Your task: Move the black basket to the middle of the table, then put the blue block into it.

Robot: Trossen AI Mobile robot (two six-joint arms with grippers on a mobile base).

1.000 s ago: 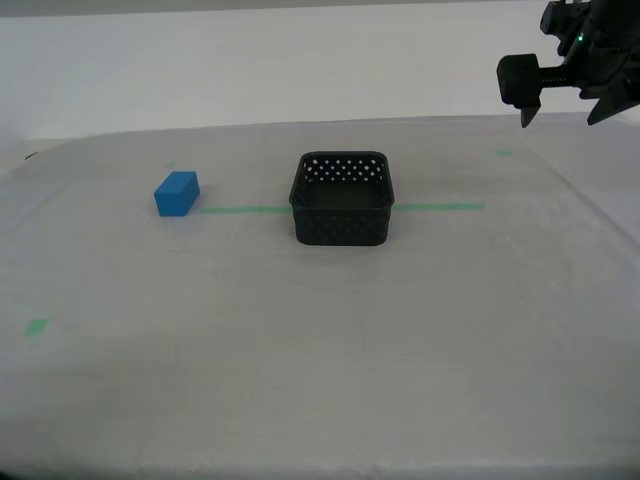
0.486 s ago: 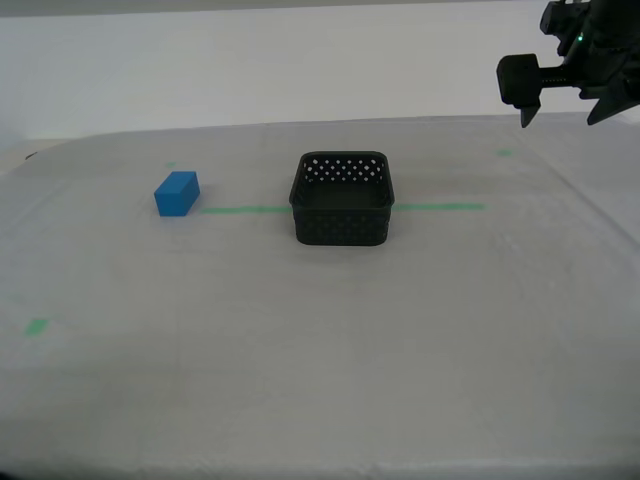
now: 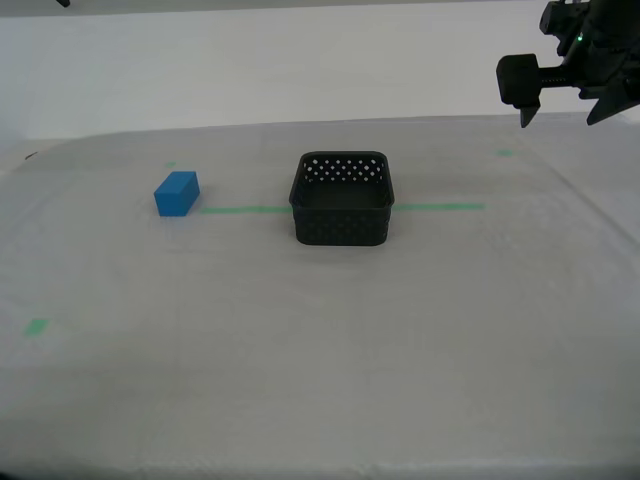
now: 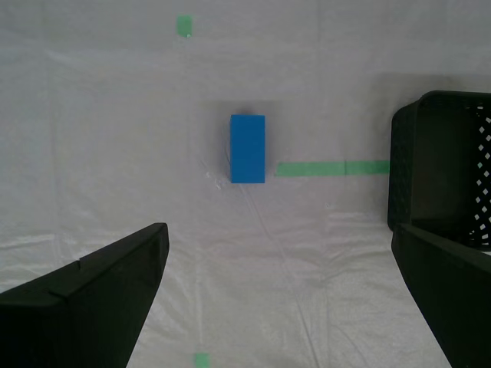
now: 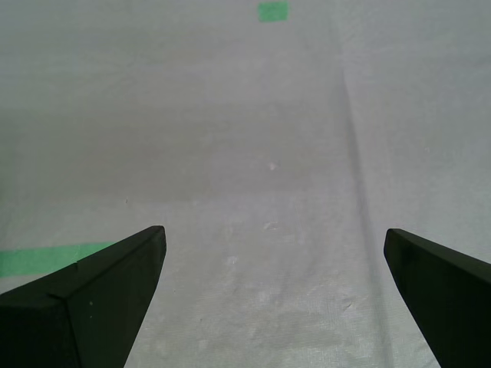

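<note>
Second wrist view: block [image 4: 248,148] lying on the table [image 4: 115,115] just beside the end of the green tape [image 4: 331,168], basket [image 4: 449,180] at the tape's other side. Second gripper [image 4: 280,295] spread wide, holding nothing, high above the block. First gripper [image 5: 272,299] likewise wide and empty over bare table. Basket seemingly already mid-table, straddling the tape. Step in hand: reaching for the block. Next: descend, straddle its narrow sides, close.

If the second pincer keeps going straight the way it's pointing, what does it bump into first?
Probably the blue block. My second pincer is open and looks down at the table with the block nearly centred ahead. The black basket sits off to one side. Depth is hard to judge.
</note>
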